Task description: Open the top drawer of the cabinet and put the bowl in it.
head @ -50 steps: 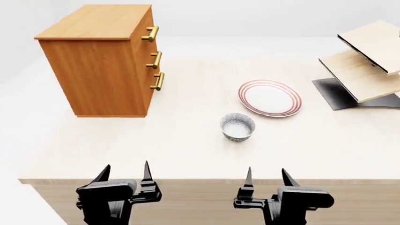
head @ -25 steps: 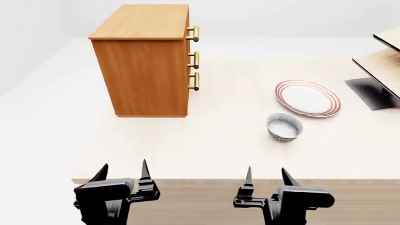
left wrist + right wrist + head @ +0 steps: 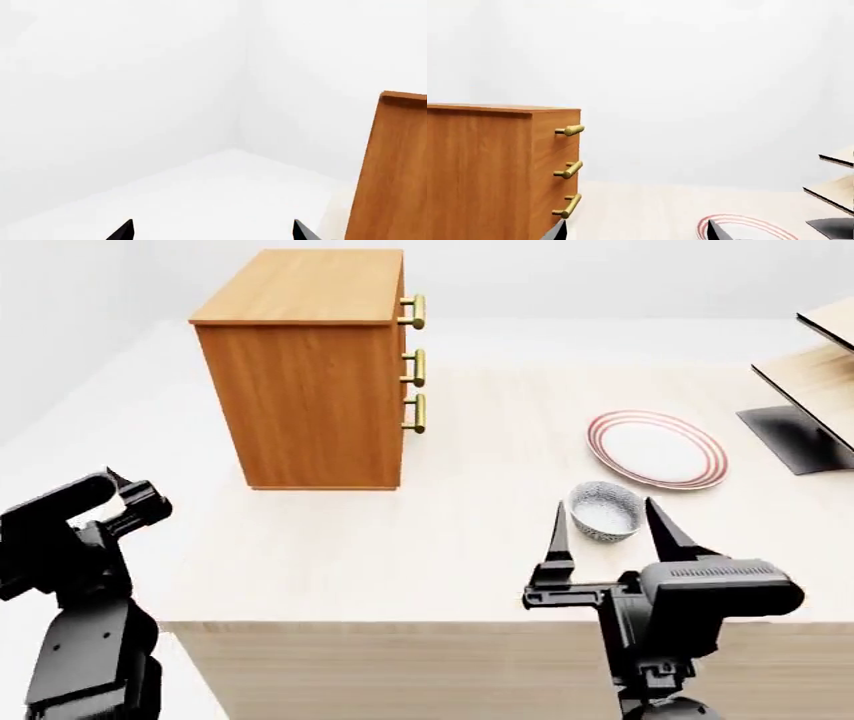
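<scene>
Cabinet (image 3: 314,370) drawers all shut, bowl (image 3: 607,510) untouched; both arms just lifted off table edge, right gripper (image 3: 603,530) wide open & empty, left gripper (image 3: 127,502) can't tell.

The head view looks forward and down from above the near edge of the tabletop (image 3: 441,560), taking in the cabinet (image 3: 314,405), plate (image 3: 658,448) and shelf rack (image 3: 814,365). The right wrist view sits well above the tabletop, facing level across it toward the cabinet's handle side and the plate's rim; it shares cabinet, plate and rack with the head view. The left wrist view faces a white room corner, sharing only the cabinet's edge (image 3: 393,170).
</scene>
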`<state>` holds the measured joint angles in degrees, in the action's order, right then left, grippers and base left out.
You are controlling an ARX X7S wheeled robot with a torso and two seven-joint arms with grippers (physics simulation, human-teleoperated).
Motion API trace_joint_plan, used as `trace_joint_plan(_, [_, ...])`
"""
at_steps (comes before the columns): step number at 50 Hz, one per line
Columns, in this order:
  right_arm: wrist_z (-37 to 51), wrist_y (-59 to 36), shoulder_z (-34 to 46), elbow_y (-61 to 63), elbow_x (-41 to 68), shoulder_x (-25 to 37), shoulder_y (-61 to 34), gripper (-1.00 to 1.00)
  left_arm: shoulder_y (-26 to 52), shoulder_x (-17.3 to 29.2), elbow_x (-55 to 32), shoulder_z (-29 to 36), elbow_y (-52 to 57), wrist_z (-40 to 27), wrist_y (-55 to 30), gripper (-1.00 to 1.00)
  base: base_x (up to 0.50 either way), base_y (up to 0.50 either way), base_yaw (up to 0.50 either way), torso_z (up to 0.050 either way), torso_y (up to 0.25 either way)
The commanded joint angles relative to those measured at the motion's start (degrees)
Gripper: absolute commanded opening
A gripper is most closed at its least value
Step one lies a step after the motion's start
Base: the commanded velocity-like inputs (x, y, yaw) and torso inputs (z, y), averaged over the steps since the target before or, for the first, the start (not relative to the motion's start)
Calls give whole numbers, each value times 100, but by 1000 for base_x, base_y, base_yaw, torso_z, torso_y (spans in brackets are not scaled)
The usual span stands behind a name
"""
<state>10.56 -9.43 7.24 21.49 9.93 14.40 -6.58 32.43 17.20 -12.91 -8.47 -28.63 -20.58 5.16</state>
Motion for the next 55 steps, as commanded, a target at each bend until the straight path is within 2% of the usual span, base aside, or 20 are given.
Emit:
trace_joint_plan(1, [-190,-2626,60,1207,89,690,-2848,100,2706,860,532,-496,-4557,-597,1695,100,0,0,0,0,0])
trace_joint_plan(4, [-454,-2826,268,63,19,660,-4264,100,2722,945,528,-623,-4628,-741,1621,100,0,0,0,0,0])
trace_joint_plan(7, [-649,-2560,383,-1267,-68,548,-5228,100,2715,989,572,-760,-4632,-839,1509,100,0,0,0,0,0])
trace_joint_plan(11, [-668,-1981,633,-2987,-434,465,-6047,100,2735,1043,648,-941,-4627,-826,1386,100,0,0,0,0,0])
trace_joint_plan(14, [-546,-1904,639,-3891,-527,361,-6319,100,2777,1113,711,-1065,-4628,-781,1294,100,0,0,0,0,0])
trace_joint_plan(24, [-459,-1723,418,-5373,-312,104,-6226,100,2882,1205,971,-1295,-4634,-615,1092,100,0,0,0,0,0])
trace_joint_plan(27, [-424,-1517,310,-5626,-243,75,-6191,100,2897,1226,1006,-1365,-4633,-579,1060,100,0,0,0,0,0])
trace_joint_plan(30, [-351,-928,316,-5980,-327,50,-6125,100,2906,1246,1026,-1436,-4633,-558,1034,100,0,0,0,0,0])
trace_joint_plan(50, [-331,540,230,-7748,-309,-135,-5979,100,2936,1246,1184,-1623,-4631,-473,950,100,0,0,0,0,0])
trace_joint_plan(55, [-354,561,155,-7739,-221,-111,-5960,100,2946,1243,1209,-1626,-4628,-488,934,100,0,0,0,0,0])
